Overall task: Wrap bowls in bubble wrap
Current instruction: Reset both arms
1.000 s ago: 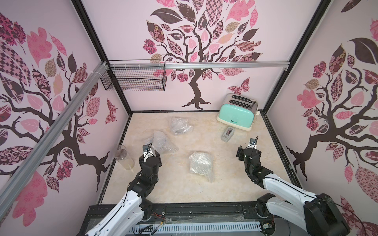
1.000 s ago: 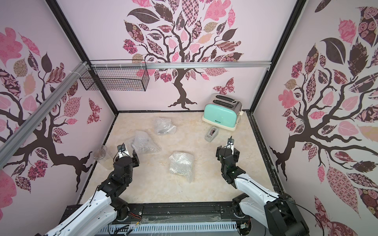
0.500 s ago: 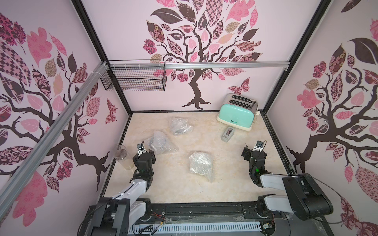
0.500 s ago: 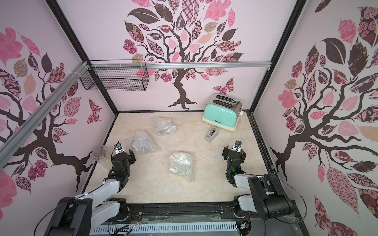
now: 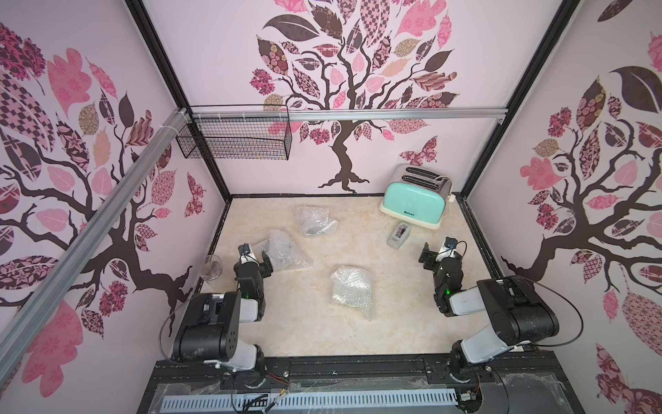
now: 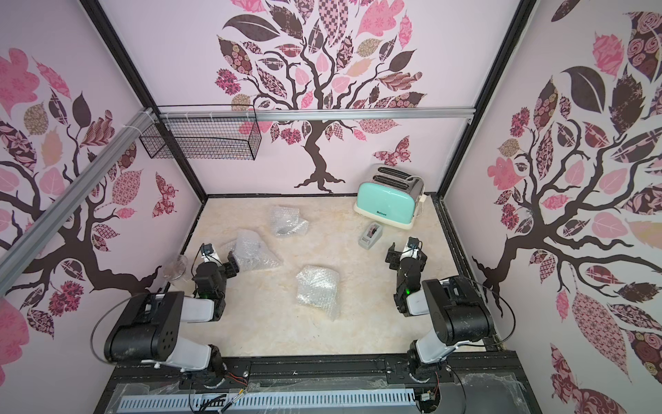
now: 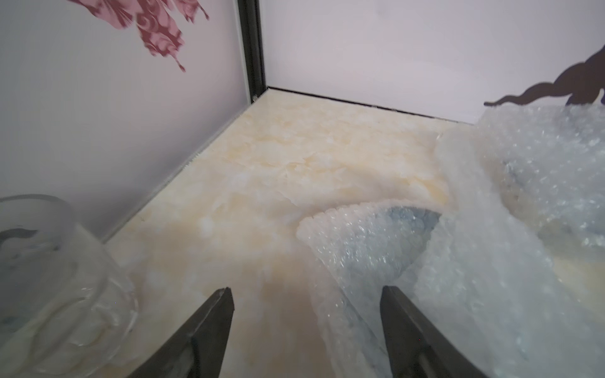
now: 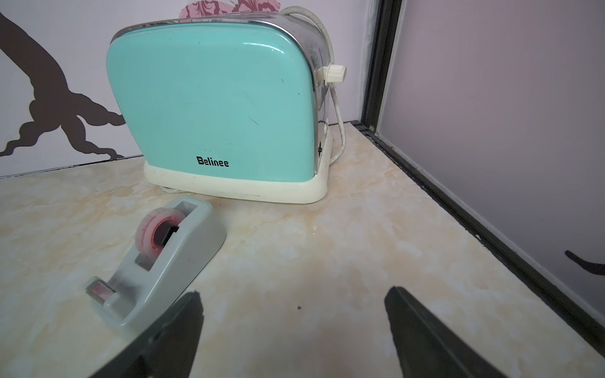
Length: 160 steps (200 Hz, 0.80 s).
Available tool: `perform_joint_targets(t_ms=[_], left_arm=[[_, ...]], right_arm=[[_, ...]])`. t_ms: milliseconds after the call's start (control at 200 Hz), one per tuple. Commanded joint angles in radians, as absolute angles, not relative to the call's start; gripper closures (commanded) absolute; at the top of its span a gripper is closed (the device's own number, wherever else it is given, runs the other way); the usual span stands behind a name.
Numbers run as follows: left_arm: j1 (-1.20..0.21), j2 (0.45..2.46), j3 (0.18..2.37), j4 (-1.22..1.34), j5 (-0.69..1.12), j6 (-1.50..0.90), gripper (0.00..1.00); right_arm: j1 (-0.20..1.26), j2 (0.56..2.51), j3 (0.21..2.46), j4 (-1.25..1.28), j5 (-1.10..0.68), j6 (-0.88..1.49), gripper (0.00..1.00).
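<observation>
At the far left a clear glass (image 5: 211,267) stands by the wall, just beside the left gripper (image 7: 306,289) but apart from it. That gripper sits low over the table (image 5: 304,333) with its jaws wide apart and clamped on nothing. In the left wrist view a slack edge of bubble wrap (image 7: 360,255) lies loose between its fingers (image 7: 209,327). The edge belongs to the near-left bundle (image 5: 286,251). A bluish patch (image 7: 409,219) shows through the plastic, though I cannot tell whether it is one of the bowls. Further back lies the far bundle (image 5: 315,220), and nearer the front, around mid-table, the middle bundle (image 5: 351,290). All three are crumpled and the near-left and far ones lie close together, the middle one apart. Right of them a grey tape dispenser (image 5: 399,234) sits just in front of the mint toaster (image 5: 415,200), near it but not touching. Last comes the right gripper (image 8: 294,291), low over bare table beside the dispenser, its jaws spread wide with nothing between them
</observation>
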<state>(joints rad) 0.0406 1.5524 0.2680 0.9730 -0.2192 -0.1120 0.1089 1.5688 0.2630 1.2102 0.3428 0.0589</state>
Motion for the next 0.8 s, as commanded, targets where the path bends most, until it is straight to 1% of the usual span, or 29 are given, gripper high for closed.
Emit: perform_joint_targets(t_ms=[0, 85, 125, 165, 175, 185, 190, 210, 535, 795], left_arm=[[0.041, 1.542, 0.3, 1.001, -0.171, -0.087, 0.23], [0.041, 1.569, 0.342, 0.97, -0.139, -0.071, 0.22], [0.039, 1.568, 0.374, 0.904, -0.127, -0.061, 0.22], [0.038, 1.549, 0.379, 0.865, -0.13, -0.065, 0.19], [0.038, 1.549, 0.378, 0.868, -0.13, -0.066, 0.17], [0.038, 1.551, 0.377, 0.873, -0.13, -0.064, 0.08], [0.038, 1.553, 0.377, 0.878, -0.129, -0.063, 0.05], [0.038, 1.559, 0.375, 0.896, -0.128, -0.06, 0.02], [0.008, 1.555, 0.385, 0.864, -0.172, -0.051, 0.02], [0.008, 1.556, 0.384, 0.867, -0.17, -0.051, 0.02]], right_arm=[[0.103, 1.562, 0.273, 1.18, 0.331, 0.054, 0.05], [0.103, 1.562, 0.275, 1.181, 0.331, 0.054, 0.02], [0.103, 1.562, 0.274, 1.179, 0.331, 0.054, 0.01], [0.103, 1.562, 0.273, 1.181, 0.331, 0.054, 0.01], [0.103, 1.561, 0.272, 1.181, 0.331, 0.054, 0.01], [0.104, 1.56, 0.272, 1.181, 0.331, 0.054, 0.01], [0.104, 1.56, 0.273, 1.181, 0.331, 0.054, 0.01], [0.104, 1.56, 0.273, 1.181, 0.331, 0.054, 0.01], [0.103, 1.559, 0.27, 1.182, 0.331, 0.054, 0.0], [0.103, 1.56, 0.271, 1.183, 0.331, 0.054, 0.01]])
